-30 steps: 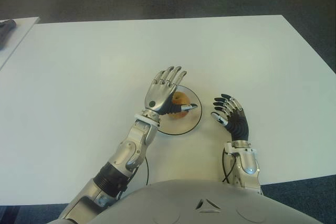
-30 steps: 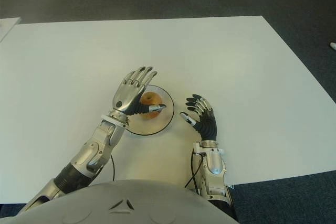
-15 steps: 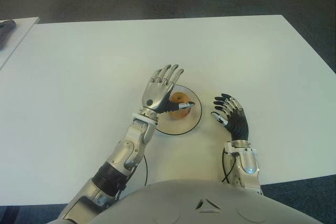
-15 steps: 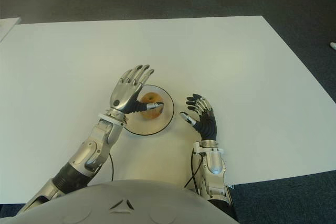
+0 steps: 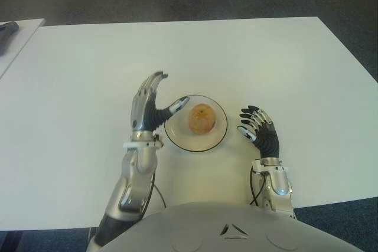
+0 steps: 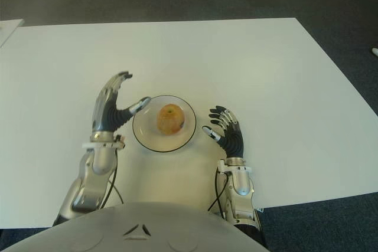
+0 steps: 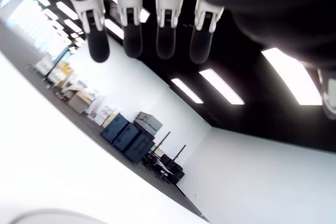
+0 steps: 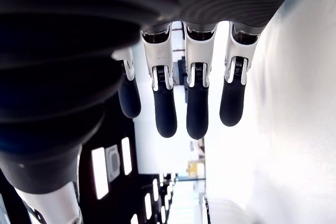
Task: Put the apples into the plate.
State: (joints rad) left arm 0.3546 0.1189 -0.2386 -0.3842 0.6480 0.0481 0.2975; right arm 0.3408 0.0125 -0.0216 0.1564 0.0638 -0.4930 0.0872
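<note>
from the left eye view, a yellow-orange apple [image 5: 201,118] sits in the middle of a small clear glass plate [image 5: 175,137] on the white table [image 5: 266,57], near the robot's body. the left hand [image 5: 147,109] stands just left of the plate, palm turned toward it, fingers straight and spread, thumb reaching over the plate's left rim without touching the apple. it holds nothing. the right hand [image 5: 258,129] shows just right of the plate, apart from it, fingers loosely fanned and empty.

the right eye view gives the same layout: apple [image 6: 169,118] on the plate [image 6: 143,137], one hand to each side.

in the left wrist view, four fingertips [image 7: 98,49] hang straight out with nothing between them; a far room with stacked cases and ceiling lights shows beyond.

in the right wrist view, the dark fingertips [image 8: 165,118] are likewise extended, side by side, gripping nothing, with the white table [image 8: 294,129] alongside.
</note>
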